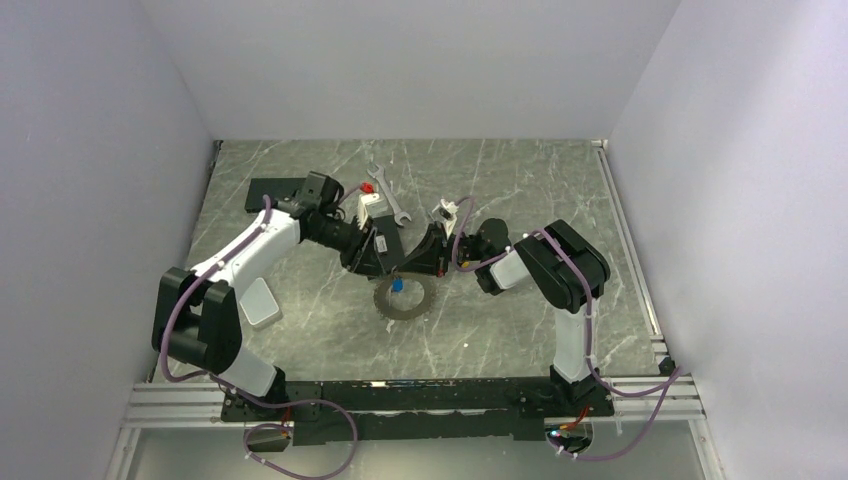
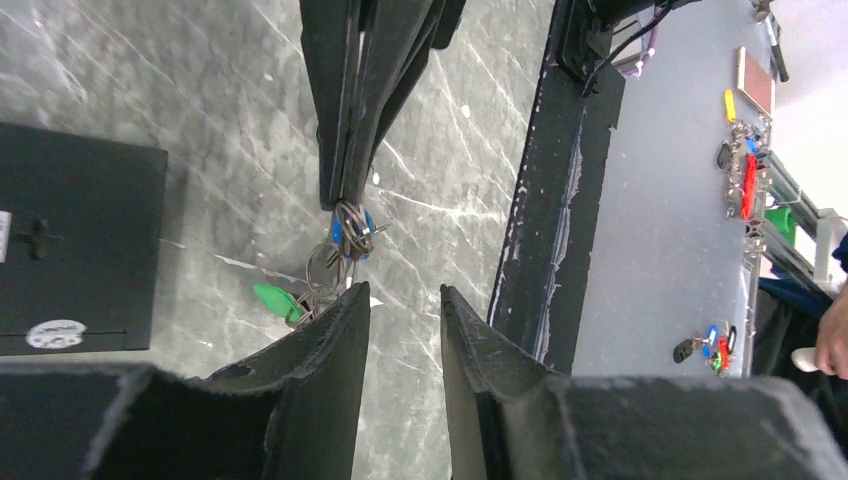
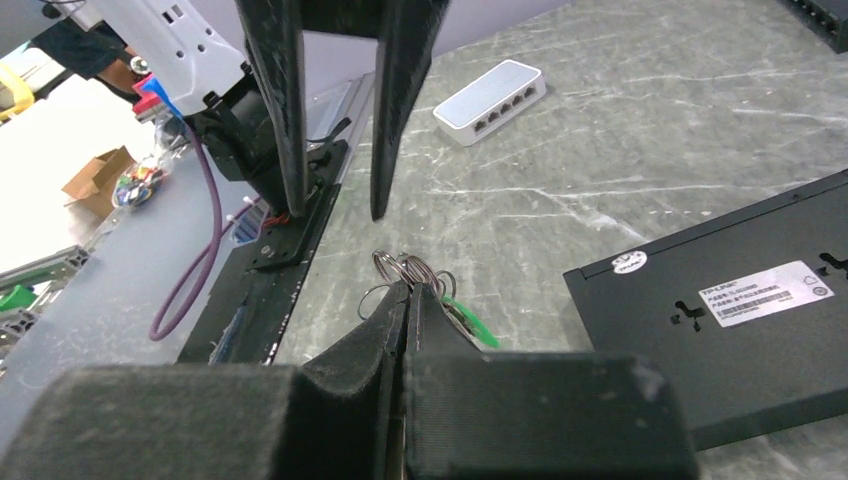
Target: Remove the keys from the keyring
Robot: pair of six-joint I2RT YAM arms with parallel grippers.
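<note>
A black box (image 2: 80, 240) lies flat on the bench (image 2: 200, 80), close beside the left hand (image 2: 405, 295) on its left in its own view. From the right wrist, a white switch (image 3: 490, 95) sits on the bench beyond the left hand, well apart from it. A spanner (image 1: 385, 190) lies farther out, behind both hands.

The two hands meet tip to tip, near each other. The right hand (image 3: 403, 292) is clenched, its fingers pressed flat together on the keyring (image 3: 405, 268), a bunch of thin wire loops that pokes out past its tips. The blue key (image 2: 352, 228) sits right at those tips. The green key (image 2: 275, 298) trails from the lower loops, between the hands and on the box's side; whether it rests on the bench I cannot tell.

The left hand is released, its jaws a moderate gap apart with nothing between them. One of its fingertips (image 2: 345, 310) is just beside the lowest loops; I cannot tell whether they touch.
</note>
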